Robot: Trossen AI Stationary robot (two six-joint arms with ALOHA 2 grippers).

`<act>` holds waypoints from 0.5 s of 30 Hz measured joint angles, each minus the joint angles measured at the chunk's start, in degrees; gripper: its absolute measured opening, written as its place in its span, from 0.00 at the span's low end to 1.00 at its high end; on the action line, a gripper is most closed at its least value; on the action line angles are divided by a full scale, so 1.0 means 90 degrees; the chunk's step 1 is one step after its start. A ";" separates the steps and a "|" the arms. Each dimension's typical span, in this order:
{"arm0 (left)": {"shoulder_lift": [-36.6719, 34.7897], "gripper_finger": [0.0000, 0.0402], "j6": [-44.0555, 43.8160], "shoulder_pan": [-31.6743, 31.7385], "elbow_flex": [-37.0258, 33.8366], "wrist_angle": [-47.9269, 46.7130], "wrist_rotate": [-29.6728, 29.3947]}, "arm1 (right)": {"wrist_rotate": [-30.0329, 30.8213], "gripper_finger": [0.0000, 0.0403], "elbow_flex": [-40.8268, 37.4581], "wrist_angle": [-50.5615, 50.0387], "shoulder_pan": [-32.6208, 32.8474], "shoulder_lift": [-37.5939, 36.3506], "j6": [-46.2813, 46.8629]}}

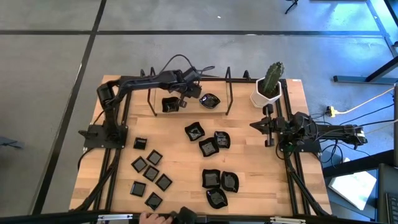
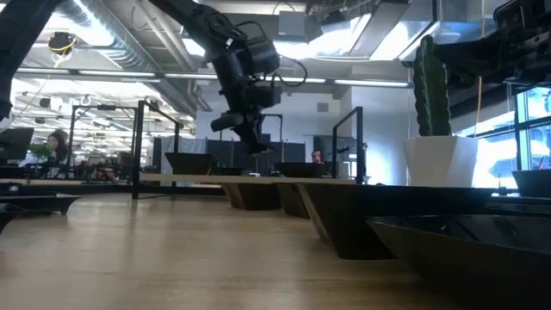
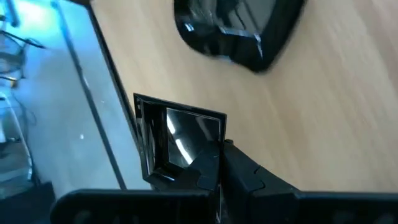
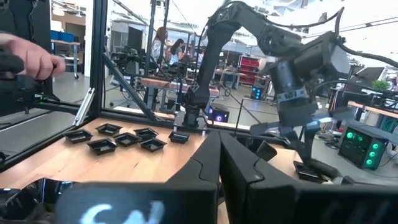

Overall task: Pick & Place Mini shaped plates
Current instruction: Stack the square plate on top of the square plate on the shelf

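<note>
Black mini shaped plates lie across the wooden table: several little flat squares (image 1: pixel 149 174) at the near left, raised-rim squares (image 1: pixel 208 140) mid-table, and wavy ones (image 1: pixel 221 183) at the near right. Near the far edge my left gripper (image 1: pixel 184 98) is shut on a raised-rim square plate (image 3: pixel 180 134). A wavy plate (image 1: pixel 209 100) lies just to its right. My right gripper (image 1: pixel 255 124) waits shut at the table's right side, touching nothing. My left gripper pinches the square plate's side wall (image 3: pixel 222 134) near a corner, with one finger (image 3: pixel 208 163) inside the dish and the other outside. The fingers slant steeply down from the table's left. The plate stays about level, clear of the table top.
A white cactus pot (image 1: pixel 268 87) stands at the far right corner. Black metal hoops (image 1: pixel 227 93) stand along the far edge around my left gripper. A person's hand (image 1: pixel 149 216) shows at the table's near edge.
</note>
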 joint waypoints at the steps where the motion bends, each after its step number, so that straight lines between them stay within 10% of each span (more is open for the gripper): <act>1: -0.0032 0.01 0.0002 0.0038 0.0000 -0.0124 -0.0021 | -0.0002 0.01 0.0000 -0.0008 -0.0002 0.0000 0.0000; 15: -0.0110 0.01 -0.0266 0.0516 0.0000 -0.0548 0.0221 | 0.0000 0.01 0.0000 -0.0017 -0.0001 0.0000 0.0000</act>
